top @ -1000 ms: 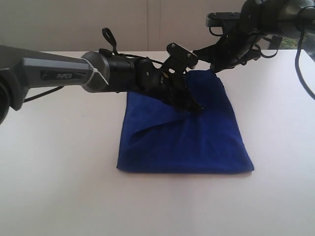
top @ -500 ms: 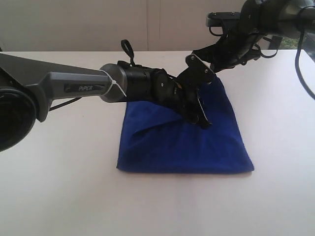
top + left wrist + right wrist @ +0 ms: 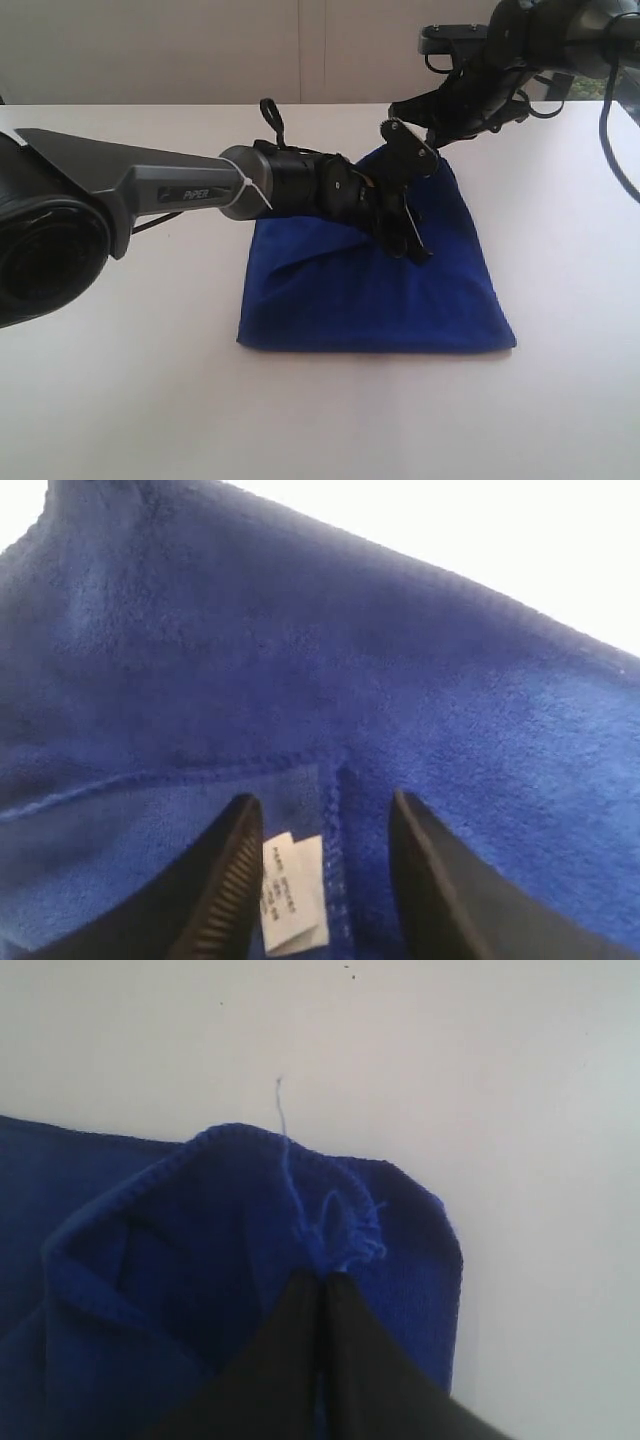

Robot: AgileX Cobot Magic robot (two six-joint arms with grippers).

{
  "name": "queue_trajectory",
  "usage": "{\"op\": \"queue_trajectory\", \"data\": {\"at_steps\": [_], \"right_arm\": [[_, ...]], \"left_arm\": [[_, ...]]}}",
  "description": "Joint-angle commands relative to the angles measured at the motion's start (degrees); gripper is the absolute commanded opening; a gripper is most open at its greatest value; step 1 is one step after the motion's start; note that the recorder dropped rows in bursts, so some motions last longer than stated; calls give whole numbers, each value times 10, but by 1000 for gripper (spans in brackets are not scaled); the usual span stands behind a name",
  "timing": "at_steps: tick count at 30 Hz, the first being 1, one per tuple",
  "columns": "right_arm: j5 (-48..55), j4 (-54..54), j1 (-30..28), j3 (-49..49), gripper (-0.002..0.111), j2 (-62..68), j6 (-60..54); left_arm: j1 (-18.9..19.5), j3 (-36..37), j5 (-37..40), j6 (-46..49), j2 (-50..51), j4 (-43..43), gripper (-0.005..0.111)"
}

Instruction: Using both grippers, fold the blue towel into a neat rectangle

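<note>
— Exterior view first: what, and where?
— Soft, deep royal-blue towel (image 3: 380,300), folded over, flat on a plain white table (image 3: 120,400), mid-scene. Left gripper (image 3: 408,242), a black jawed claw on a thick grey arm, reaching in from the left over the towel's far half, tips down close to the cloth. Right gripper (image 3: 433,140), the same black make, at the far right corner. Cannot tell either jaw gap from here.
— And the left wrist view?
— Settles the left one: jaws spread apart, gripping nothing, only cloth beneath. Adds a small white printed tag (image 3: 292,892) beside a stitched hem, between the two black fingers (image 3: 225,885) and just beside one of them; not seen from outside.
— Right wrist view?
— Jaws pressed together, pinched on the towel's corner, raised in a small hump off the table. Adds a thin loose blue thread (image 3: 283,1110) standing up from that edge.
— Count?
— One towel, one tag, one thread, one table, two grippers.
</note>
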Motion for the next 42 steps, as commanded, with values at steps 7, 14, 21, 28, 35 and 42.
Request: {"op": "queue_trajectory", "data": {"at_steps": [7, 14, 21, 28, 35, 42], "right_arm": [[-6, -1, -1, 2, 0, 0, -7], [-6, -1, -1, 2, 0, 0, -7], [-6, -1, -1, 2, 0, 0, -7], [-6, -1, -1, 2, 0, 0, -7], [-7, 0, -1, 2, 0, 0, -7], [-7, 1, -1, 2, 0, 0, -7]], "left_arm": [[-4, -3, -17, 1, 6, -4, 34], [-4, -3, -23, -2, 6, -4, 21], [-4, -3, -29, 2, 6, -4, 0], [3, -3, -18, 2, -1, -4, 0], [49, -3, 80, -4, -65, -4, 0], [112, -3, 191, -16, -137, -4, 0]]}}
